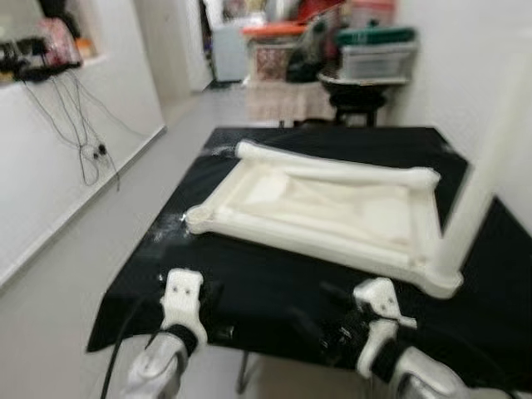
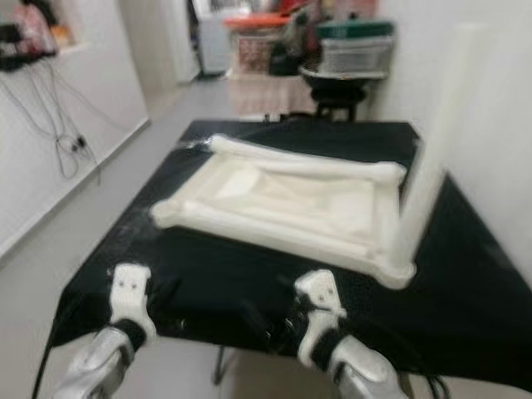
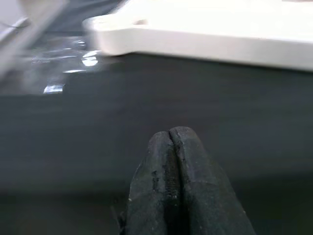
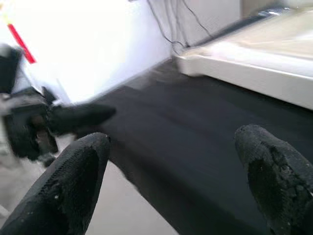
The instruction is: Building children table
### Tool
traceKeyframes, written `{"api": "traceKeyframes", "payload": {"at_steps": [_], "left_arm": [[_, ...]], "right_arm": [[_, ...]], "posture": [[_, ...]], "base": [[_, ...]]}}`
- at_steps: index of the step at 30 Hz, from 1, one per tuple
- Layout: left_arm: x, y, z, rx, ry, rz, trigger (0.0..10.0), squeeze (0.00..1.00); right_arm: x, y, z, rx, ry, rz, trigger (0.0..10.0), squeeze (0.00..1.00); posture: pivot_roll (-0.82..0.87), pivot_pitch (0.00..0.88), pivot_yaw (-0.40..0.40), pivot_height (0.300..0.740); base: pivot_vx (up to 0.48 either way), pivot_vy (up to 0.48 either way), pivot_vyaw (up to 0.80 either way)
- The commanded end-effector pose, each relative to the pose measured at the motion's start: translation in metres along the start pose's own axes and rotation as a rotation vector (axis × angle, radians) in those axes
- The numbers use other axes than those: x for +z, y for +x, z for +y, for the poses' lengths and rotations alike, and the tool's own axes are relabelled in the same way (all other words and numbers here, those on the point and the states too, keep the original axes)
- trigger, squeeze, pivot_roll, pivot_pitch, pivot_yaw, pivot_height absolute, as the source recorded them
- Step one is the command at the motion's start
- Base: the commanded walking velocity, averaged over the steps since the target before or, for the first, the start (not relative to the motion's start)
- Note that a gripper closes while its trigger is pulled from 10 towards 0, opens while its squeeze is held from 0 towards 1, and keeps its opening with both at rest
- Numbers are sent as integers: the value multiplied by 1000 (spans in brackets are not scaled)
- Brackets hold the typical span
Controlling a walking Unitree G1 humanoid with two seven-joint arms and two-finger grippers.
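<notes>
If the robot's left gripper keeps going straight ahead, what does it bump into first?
Probably the near edge of the white table frame. The left gripper, shut, points across the bare black cloth toward it, though depth is unclear.

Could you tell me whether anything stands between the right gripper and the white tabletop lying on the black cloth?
Nothing visible does. The right gripper, fingers open, faces the white tabletop across a bare strip of black cloth. The upright leg stands at the tabletop's near right corner, off to the side.

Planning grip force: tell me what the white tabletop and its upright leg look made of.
The tabletop looks like moulded plastic, cream-white and smooth with rounded edges, lying upside down. The upright leg matches it, a plain matte tube; hollow or solid is unclear. Blur hides finer texture.
</notes>
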State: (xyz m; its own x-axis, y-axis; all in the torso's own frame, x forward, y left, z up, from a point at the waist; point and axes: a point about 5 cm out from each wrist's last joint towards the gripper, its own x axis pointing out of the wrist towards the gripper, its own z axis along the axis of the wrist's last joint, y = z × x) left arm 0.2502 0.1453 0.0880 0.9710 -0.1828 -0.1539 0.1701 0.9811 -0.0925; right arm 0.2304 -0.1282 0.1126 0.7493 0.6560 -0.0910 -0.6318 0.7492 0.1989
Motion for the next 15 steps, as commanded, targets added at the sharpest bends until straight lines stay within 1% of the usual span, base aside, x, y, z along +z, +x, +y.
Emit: {"api": "traceKeyframes", "payload": {"at_steps": [1, 4, 5, 7, 8, 9, 10, 11, 13, 15], "left_arm": [[1, 3, -3, -10, 6, 5, 10000, 0], [2, 4, -1, -4, 7, -2, 10000, 0], [2, 4, -1, -4, 7, -2, 10000, 0], [3, 5, -1, 1, 14, -11, 10000, 0], [3, 5, -1, 1, 14, -11, 10000, 0], [4, 6, 0, -4, 15, -16, 10000, 0], [4, 6, 0, -9, 18, -19, 10000, 0], [4, 6, 0, -9, 18, -19, 10000, 0], [5, 7, -1, -24, 20, -20, 10000, 0], [4, 7, -2, -31, 23, -17, 10000, 0]], "right_arm": [[2, 2, -9, -56, -35, -6, 10000, 0], [6, 14, -10, -81, -34, -29, 10000, 0], [6, 14, -10, -81, -34, -29, 10000, 0], [7, 20, -11, -98, -49, -37, 10000, 0], [7, 20, -11, -98, -49, -37, 10000, 0], [8, 24, -14, -121, -52, -45, 10000, 0], [8, 28, -16, -140, -44, -53, 10000, 0], [8, 28, -16, -140, -44, -53, 10000, 0], [7, 34, -21, -170, -15, -62, 10000, 0], [7, 35, -22, -176, -4, -63, 10000, 0]], "posture": [[-9, 0, 21, 740], [-4, 0, 20, 740], [-4, 0, 20, 740], [-1, 0, 18, 740], [-1, 0, 18, 740], [1, 0, 16, 740], [7, 0, 14, 740], [7, 0, 14, 740], [7, 0, 14, 740], [11, 0, 12, 740]], "base": [[0, 480, 0], [0, 441, 0], [0, 364, 0], [0, 0, 0], [0, 0, 0], [0, 0, 0], [0, 0, 0], [0, 0, 0], [0, 0, 0], [0, 0, 0]]}}
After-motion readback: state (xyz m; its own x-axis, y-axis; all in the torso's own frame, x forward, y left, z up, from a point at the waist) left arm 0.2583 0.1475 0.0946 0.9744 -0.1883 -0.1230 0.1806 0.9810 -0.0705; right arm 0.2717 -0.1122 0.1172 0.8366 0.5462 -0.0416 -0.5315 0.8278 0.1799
